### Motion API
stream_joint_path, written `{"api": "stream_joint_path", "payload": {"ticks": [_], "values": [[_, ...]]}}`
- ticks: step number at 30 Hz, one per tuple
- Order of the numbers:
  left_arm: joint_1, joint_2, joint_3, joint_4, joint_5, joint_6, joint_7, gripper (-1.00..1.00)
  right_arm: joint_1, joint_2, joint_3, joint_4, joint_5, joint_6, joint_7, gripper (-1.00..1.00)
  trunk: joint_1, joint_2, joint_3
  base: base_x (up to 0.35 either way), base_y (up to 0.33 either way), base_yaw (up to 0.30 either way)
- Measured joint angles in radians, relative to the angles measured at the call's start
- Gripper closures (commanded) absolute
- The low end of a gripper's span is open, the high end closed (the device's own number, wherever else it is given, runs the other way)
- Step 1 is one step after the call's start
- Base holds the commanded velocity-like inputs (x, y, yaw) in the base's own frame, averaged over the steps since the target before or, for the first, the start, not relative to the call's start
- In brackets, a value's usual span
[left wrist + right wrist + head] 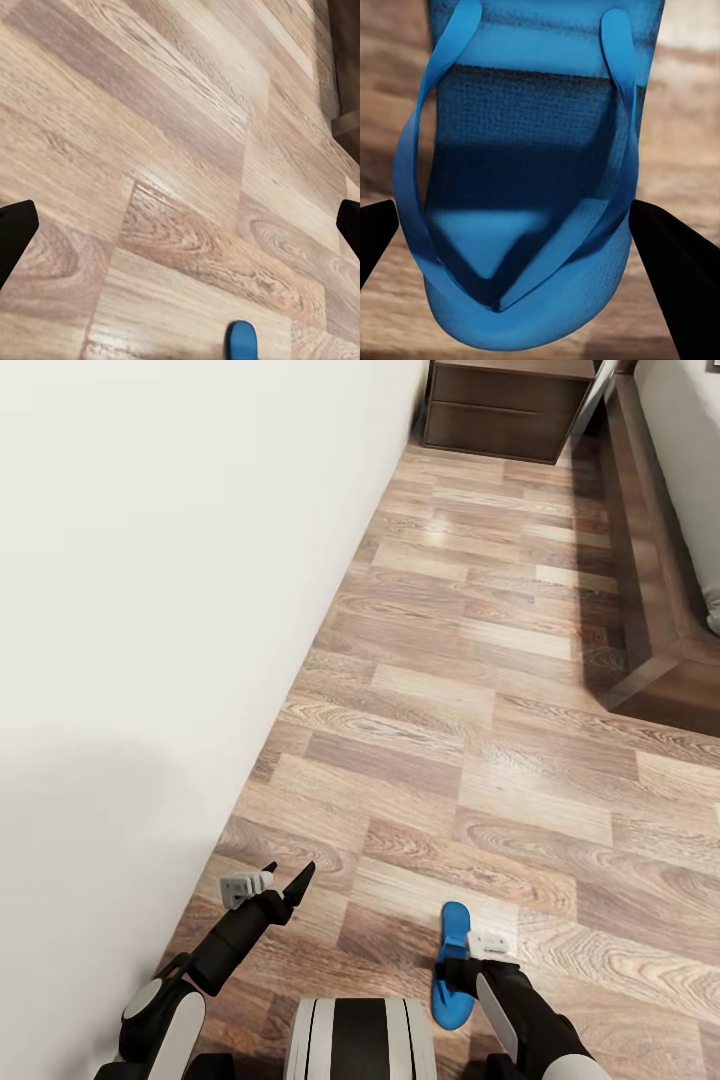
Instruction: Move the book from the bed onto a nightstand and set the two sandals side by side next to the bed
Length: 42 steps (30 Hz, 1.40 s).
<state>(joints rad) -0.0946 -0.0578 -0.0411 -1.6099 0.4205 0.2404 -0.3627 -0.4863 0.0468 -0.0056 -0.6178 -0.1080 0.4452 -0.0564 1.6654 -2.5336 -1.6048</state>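
One bright blue sandal is low in the head view, just right of my trunk, over the wood floor. My right gripper points down onto its strap side. In the right wrist view the sandal spans the gap between the two black fingers, which press its long edges. The sandal's tip pokes into the left wrist view. My left gripper hangs open over bare floor near the wall. The nightstand stands far ahead beside the bed. The book is out of view.
A white wall runs close along my left side up to the nightstand. The bed's dark wooden frame ends in a corner at the right. A wide strip of plank floor lies between wall and bed.
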Motion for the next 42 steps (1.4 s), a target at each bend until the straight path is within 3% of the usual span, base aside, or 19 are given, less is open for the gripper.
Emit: {"api": "stream_joint_path", "payload": {"ticks": [20,42], "values": [[0.0,-0.002,-0.002,0.0,-0.002,0.0,0.0,-1.0,0.0,0.0,0.0,0.0,-0.001,0.0,0.001,1.0,-0.001,0.0,0.008,0.0,0.0,0.0],[0.0,-0.002,-0.002,0.0,-0.001,0.001,0.0,-1.0,0.0,0.0,0.0,0.0,-0.001,0.0,0.001,1.0,-0.011,0.006,0.093,0.0,0.0,0.0]]}}
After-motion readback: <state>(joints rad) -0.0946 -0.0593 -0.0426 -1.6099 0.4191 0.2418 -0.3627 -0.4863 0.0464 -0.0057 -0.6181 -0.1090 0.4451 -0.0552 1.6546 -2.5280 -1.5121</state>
